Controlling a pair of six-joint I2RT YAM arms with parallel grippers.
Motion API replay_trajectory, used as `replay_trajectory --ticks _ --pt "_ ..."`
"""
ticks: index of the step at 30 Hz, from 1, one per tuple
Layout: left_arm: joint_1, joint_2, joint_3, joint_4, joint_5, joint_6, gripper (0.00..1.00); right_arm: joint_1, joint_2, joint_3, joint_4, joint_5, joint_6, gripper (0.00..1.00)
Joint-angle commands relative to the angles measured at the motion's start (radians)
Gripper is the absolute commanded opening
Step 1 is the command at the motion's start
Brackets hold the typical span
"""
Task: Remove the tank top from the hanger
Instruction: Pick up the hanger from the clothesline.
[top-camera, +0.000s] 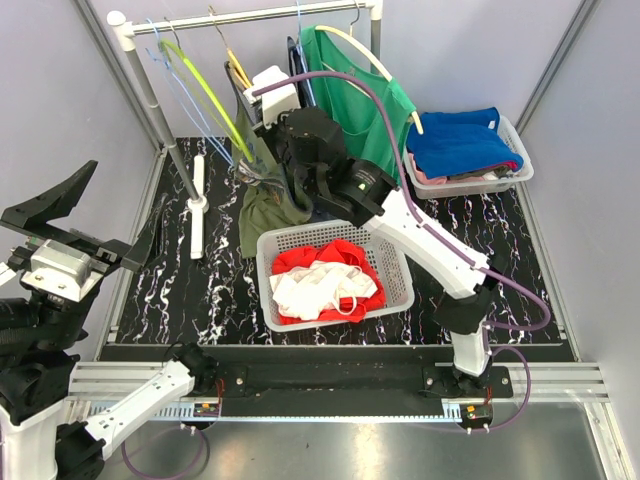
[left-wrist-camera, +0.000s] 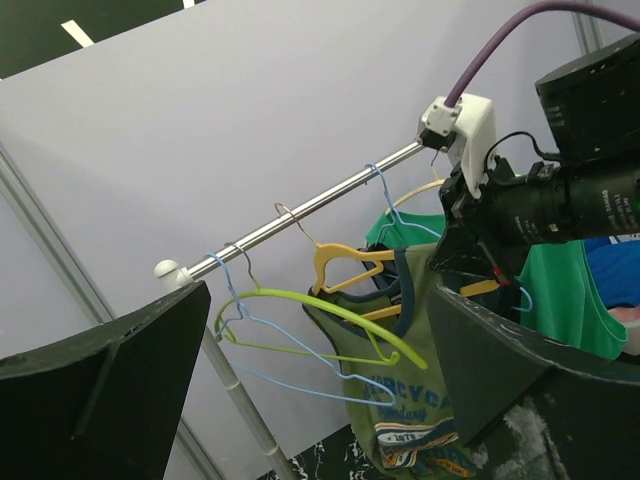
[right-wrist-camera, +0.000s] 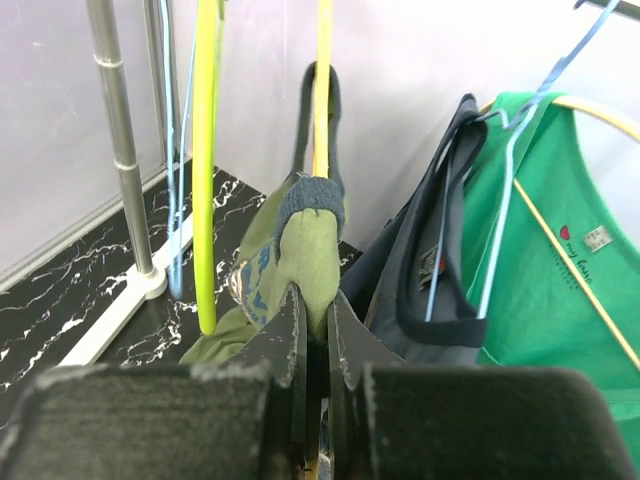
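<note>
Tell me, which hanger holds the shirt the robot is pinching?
The orange hanger, carrying the olive tank top the right gripper pinches. The lime hanger beside it is bare.

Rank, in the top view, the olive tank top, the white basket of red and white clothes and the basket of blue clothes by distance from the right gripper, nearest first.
1. Olive tank top: pinched in the shut right gripper, below the rail.
2. White basket: table centre, in front of the rail.
3. Basket of blue clothes: far right corner.
</note>
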Motion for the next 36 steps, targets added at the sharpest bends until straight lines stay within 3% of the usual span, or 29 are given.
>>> replay_trajectory --ticks 1,6,11,13,25,32,36 --pt "0.006 -0.009 0.004 0.046 -0.002 0.000 0.99 -0.005 -0.079 -0.008 0.121 -0.022 -0.035 0.00" --pt "0.009 -0.012 0.004 0.044 -0.001 -0.006 0.99 -0.008 -0.131 -0.095 0.188 -0.033 -0.059 0.00" --pt "0.014 -0.016 0.009 0.038 0.001 -0.005 0.99 -0.009 -0.223 -0.295 0.458 -0.033 -0.140 0.00" --pt "0.014 -0.018 0.010 0.035 0.002 -0.005 0.99 -0.012 -0.254 -0.315 0.488 -0.028 -0.147 0.00" --pt "0.028 -0.019 0.026 0.026 0.031 -0.031 0.99 -0.015 -0.427 -0.301 0.388 -0.059 -0.082 0.00" --pt "0.031 -0.019 0.027 0.021 0.037 -0.034 0.99 -0.015 -0.647 -0.416 0.265 -0.105 0.016 0.00" --pt "0.031 -0.010 0.033 0.020 0.054 -0.043 0.99 -0.015 -0.775 -0.439 0.207 -0.222 0.083 0.00"
